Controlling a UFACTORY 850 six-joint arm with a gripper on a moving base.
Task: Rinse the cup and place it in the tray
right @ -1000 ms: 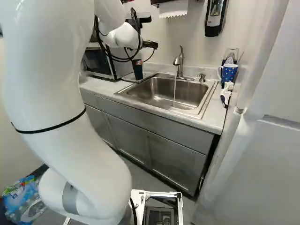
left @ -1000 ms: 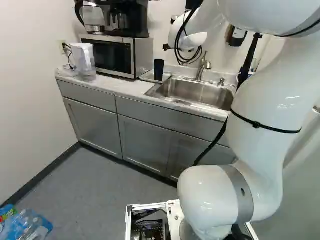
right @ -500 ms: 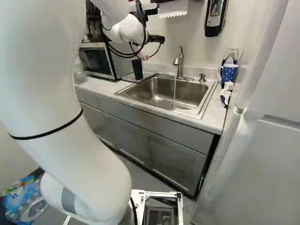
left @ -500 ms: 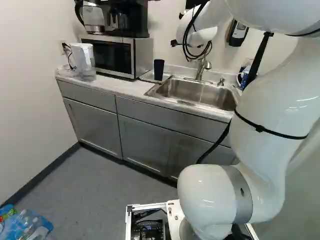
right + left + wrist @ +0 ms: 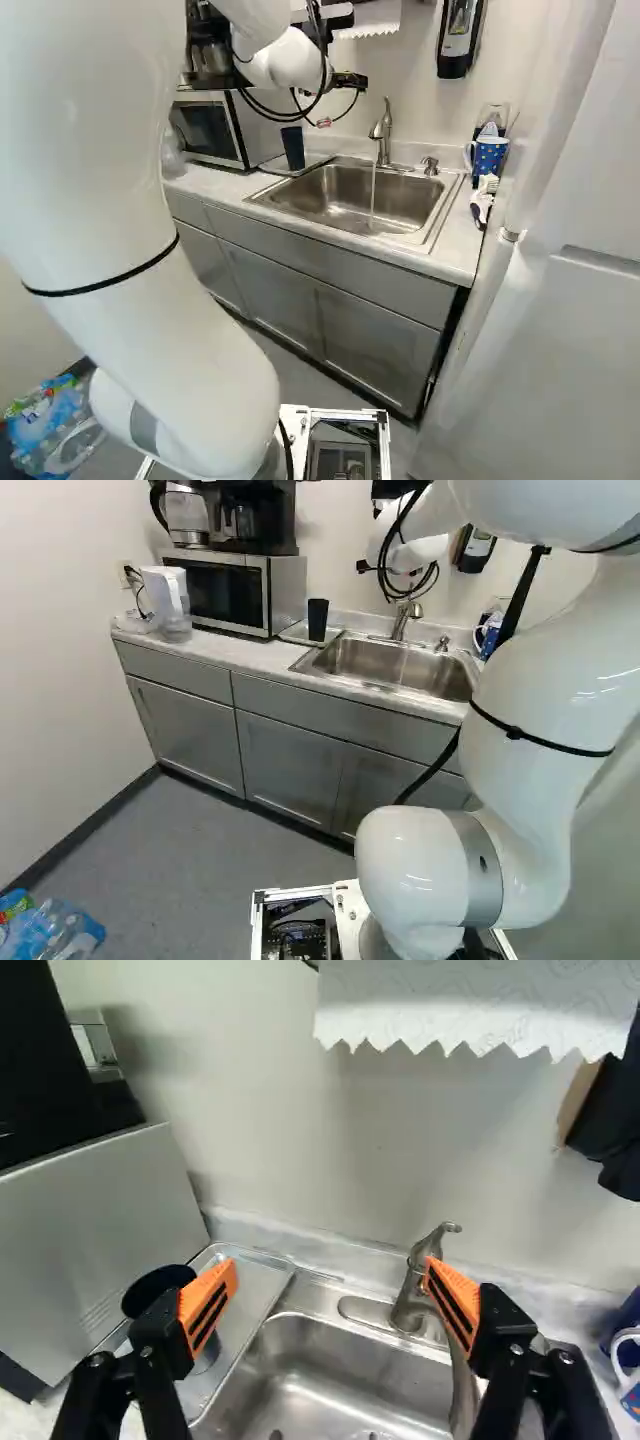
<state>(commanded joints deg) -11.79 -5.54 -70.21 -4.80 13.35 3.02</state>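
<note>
Gripper (image 5: 330,1270) spread wide, holding nothing, above the sink (image 5: 335,192); in the right base view the cup (image 5: 293,148) stands on the tray (image 5: 256,1282), at the sink's 10 o'clock. Closing the running tap (image 5: 383,135), likely next, wants a centred, gentle push.

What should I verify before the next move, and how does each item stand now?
1. Gripper open, nothing held: ok.
2. Dark cup upright in the tray: ok.
3. Cup rinsed: cannot tell.
4. Water off: not ok, a stream runs from the faucet into the sink.
5. Blue mug out of the sink: ok, it stands on the counter.
6. Cup empty: cannot tell, its inside is too dark.
</note>
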